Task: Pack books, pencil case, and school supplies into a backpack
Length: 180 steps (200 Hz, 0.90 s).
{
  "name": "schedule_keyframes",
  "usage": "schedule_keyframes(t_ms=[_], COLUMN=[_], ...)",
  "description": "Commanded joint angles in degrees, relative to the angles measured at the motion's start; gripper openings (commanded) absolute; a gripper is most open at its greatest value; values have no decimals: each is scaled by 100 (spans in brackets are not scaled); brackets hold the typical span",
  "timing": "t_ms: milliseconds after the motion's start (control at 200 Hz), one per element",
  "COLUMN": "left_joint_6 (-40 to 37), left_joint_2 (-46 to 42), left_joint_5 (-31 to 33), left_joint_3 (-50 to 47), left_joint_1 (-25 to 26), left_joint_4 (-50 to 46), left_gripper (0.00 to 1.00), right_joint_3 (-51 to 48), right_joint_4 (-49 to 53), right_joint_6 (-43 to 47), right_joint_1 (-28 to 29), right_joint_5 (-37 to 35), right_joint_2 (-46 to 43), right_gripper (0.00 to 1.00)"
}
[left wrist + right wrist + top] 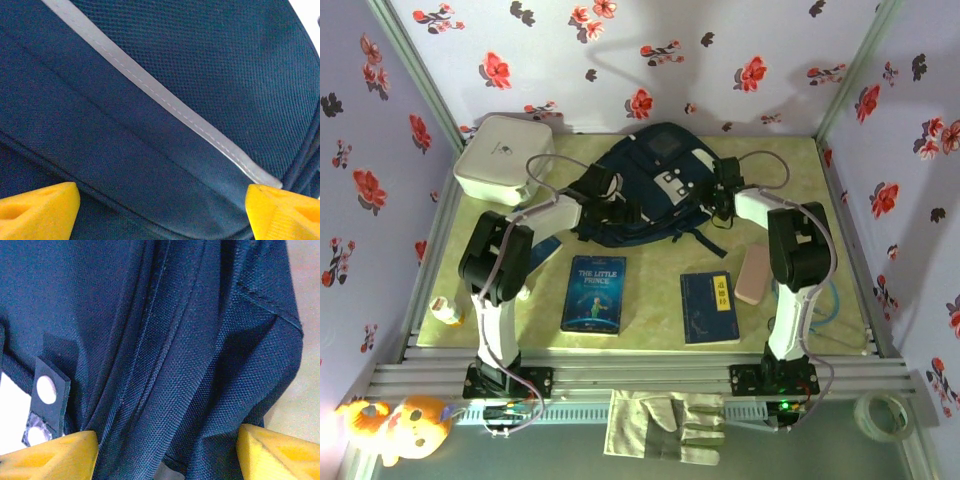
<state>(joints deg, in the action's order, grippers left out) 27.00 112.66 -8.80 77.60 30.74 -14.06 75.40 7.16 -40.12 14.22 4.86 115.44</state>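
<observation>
Left end effector [160,216] stands wide over the backpack [650,190], with the pale stripe [150,85] between its fingers. Right end effector [162,455] is likewise wide, straddling a bunched fold at the backpack's edge. The overhead view places the backpack far-centre on the worktop [655,300], with two books [593,293] and the pencil case [754,273] nearer.

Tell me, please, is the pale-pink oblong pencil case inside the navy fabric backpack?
Outside: the pale-pink oblong pencil case lies flat on the table, apart from the navy fabric backpack.
</observation>
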Motion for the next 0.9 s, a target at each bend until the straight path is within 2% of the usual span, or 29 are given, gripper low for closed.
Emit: schedule_keyframes(t_ms=[0,120,190,265,345,415,660,795,895], left_joint_6=[91,-730,-1526,-2274,-2784,-3076,-4059,-4132,-4153], left_joint_2=[-139,-394,-466,-418,-283,-87,849,1389,1585], left_joint_5=[-266,28,42,249,773,951,1080,1361,1473], left_joint_3=[-43,404,758,1208,1528,1762,2944,3561,3701], left_joint_1=[206,289,448,674,881,966,1196,1200,1207], left_joint_4=[-698,-1319,-1828,-2400,-2647,-2739,-3327,-3751,-3822], left_gripper=[86,90,99,100,100,100,81,67,61], right_joint_3=[527,523,411,135,-292,-577,-1497,-1758,-1941], right_joint_4=[-154,53,364,503,548,666,789,880,849], right_joint_6=[306,479,514,548,574,544,312,186,61], right_joint_1=[35,8,-38,-78,-91,-107,-143,-148,-156], right_joint_5=[521,347,203,149,80,-20,-281,-447,-567], right_joint_2=[260,-108,-489,-959,-1462,-1817,-2891,-3276,-3495], right_gripper=[73,76,77,80,83,86,94,96,99])
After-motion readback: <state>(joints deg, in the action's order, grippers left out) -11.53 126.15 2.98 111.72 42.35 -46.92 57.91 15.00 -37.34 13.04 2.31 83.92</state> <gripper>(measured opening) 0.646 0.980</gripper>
